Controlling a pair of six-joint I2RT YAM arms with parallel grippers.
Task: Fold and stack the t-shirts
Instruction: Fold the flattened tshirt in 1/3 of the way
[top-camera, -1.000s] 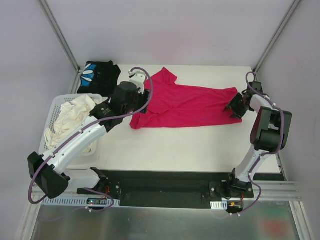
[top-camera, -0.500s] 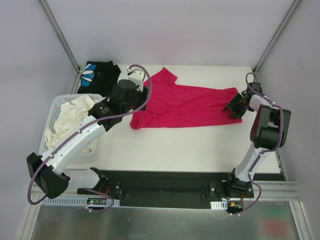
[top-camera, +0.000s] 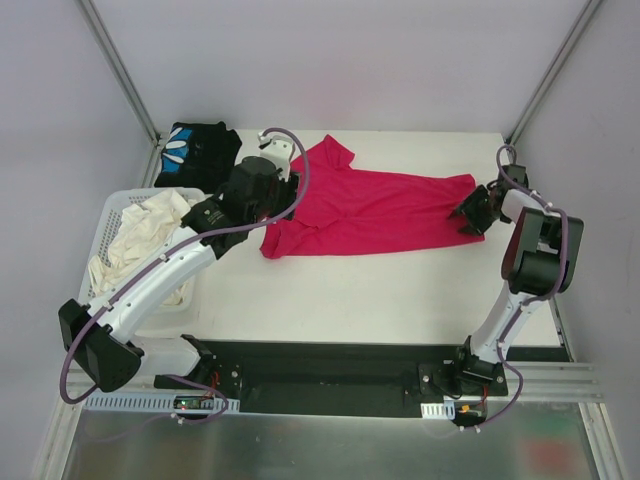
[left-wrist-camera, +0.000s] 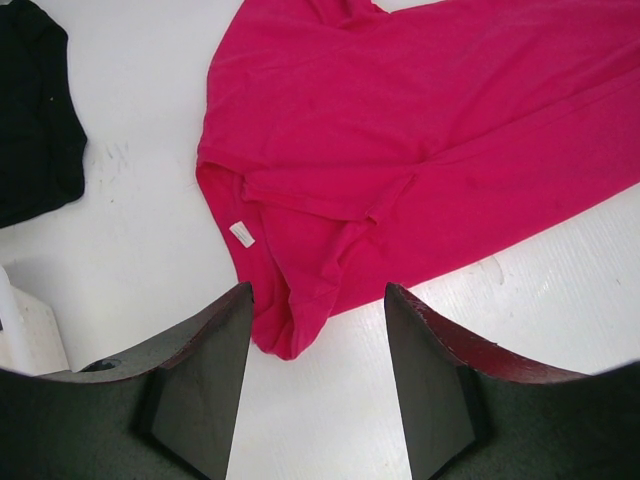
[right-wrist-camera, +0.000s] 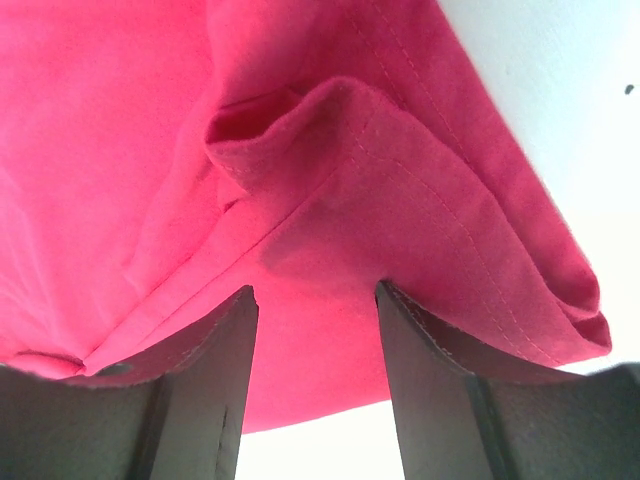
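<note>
Two soft short-sleeved cloth shirts are lying on the single white desk (top-camera: 400, 290): one plain magenta-red t-shirt (top-camera: 370, 210) and one black t-shirt with a blue-and-white print (top-camera: 200, 150). One white plastic lattice basket (top-camera: 104, 228) is sitting at the left, holding one heap of cream cloth (top-camera: 140, 225). Two white-and-black robot arms are reaching in, the left arm (top-camera: 150, 285) and the right arm (top-camera: 530, 265), each showing two dark fingers (left-wrist-camera: 200, 380) (right-wrist-camera: 440, 390).
</note>
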